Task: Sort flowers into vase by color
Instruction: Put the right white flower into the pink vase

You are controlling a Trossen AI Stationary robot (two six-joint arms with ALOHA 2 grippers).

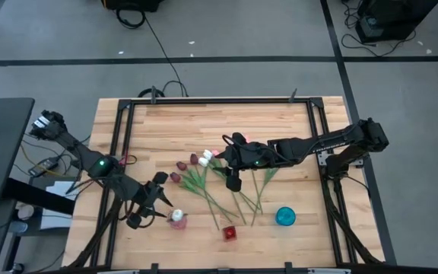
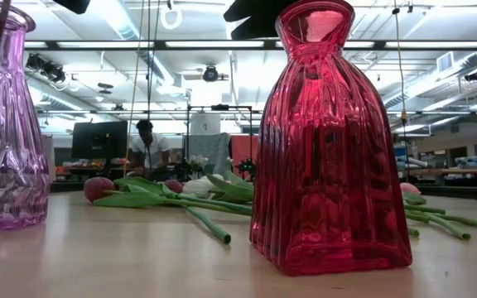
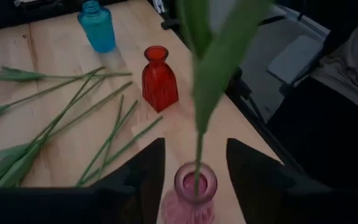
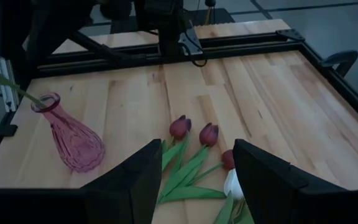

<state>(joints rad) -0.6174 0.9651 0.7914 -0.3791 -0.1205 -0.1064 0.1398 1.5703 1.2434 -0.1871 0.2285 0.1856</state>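
Note:
A pink glass vase [image 3: 194, 186] stands near the table's near edge [image 1: 177, 220] with one flower stem [image 3: 197, 152] upright in it; its green leaf [image 3: 219, 56] rises past the camera and its white head shows above the vase. My left gripper [image 3: 196, 144] is open just above the vase, one finger on either side of the stem and apart from it. Several tulips [image 1: 204, 176] lie loose at the table's middle: maroon heads [image 4: 180, 126], a white head [image 4: 233, 183], long green stems [image 3: 73, 109]. My right gripper [image 4: 194, 149] hovers open over them [image 1: 233, 181].
A red ribbed vase [image 1: 230, 233] [image 2: 330, 141] and a blue vase [image 1: 284, 216] [image 3: 97, 26] stand near the near edge, right of the pink vase [image 2: 7, 124]. A black frame [image 1: 219, 100] borders the table. A person [image 2: 147, 145] sits in the room beyond.

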